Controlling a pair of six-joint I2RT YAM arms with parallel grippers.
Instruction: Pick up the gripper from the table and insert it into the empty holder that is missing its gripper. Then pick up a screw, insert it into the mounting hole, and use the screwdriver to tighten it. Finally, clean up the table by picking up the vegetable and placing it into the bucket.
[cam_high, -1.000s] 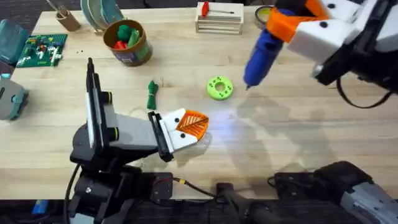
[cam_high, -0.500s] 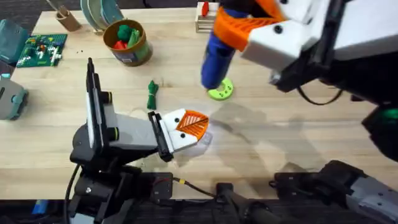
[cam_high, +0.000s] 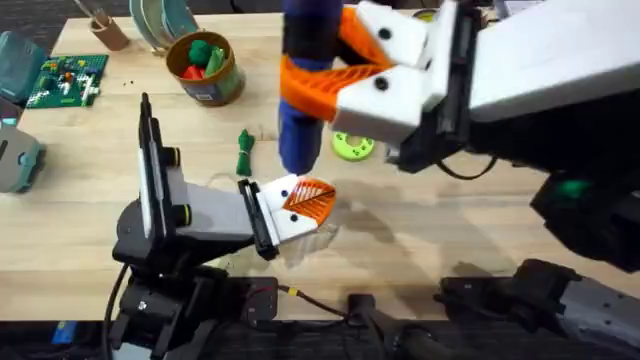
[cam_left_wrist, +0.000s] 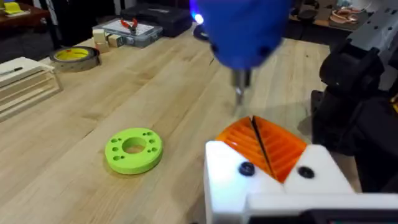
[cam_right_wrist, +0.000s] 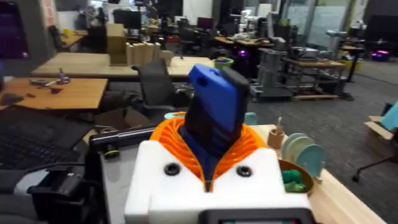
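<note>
My right gripper (cam_high: 322, 82) is shut on the blue screwdriver (cam_high: 305, 95), held high and upright; the right wrist view shows its body (cam_right_wrist: 214, 118) clamped between the orange pads. The thin bit (cam_left_wrist: 239, 93) points down, just above and beyond the tip of my left gripper (cam_high: 312, 200). The left gripper (cam_left_wrist: 256, 132) rests low over the table (cam_high: 450, 215), with its white holder fingers (cam_left_wrist: 227, 177) carrying orange ribbed gripper pieces (cam_left_wrist: 280, 149) pressed together, nothing between them. The dark green vegetable (cam_high: 245, 152) lies just beyond the left arm. The gold bucket (cam_high: 205, 68) stands at the back left, holding red and green toys.
A bright green ring disc (cam_high: 352, 146) lies to the right of the screwdriver, seen also from the left wrist as the disc (cam_left_wrist: 134, 149). A green board (cam_high: 68, 78) and a teal object (cam_high: 15, 155) sit at the left edge. A wooden rack (cam_left_wrist: 25, 81) and a tape roll (cam_left_wrist: 74, 56) stand at the back.
The right arm has swung left and risen with the screwdriver, from the back right to above the left gripper. The left arm has stayed still.
</note>
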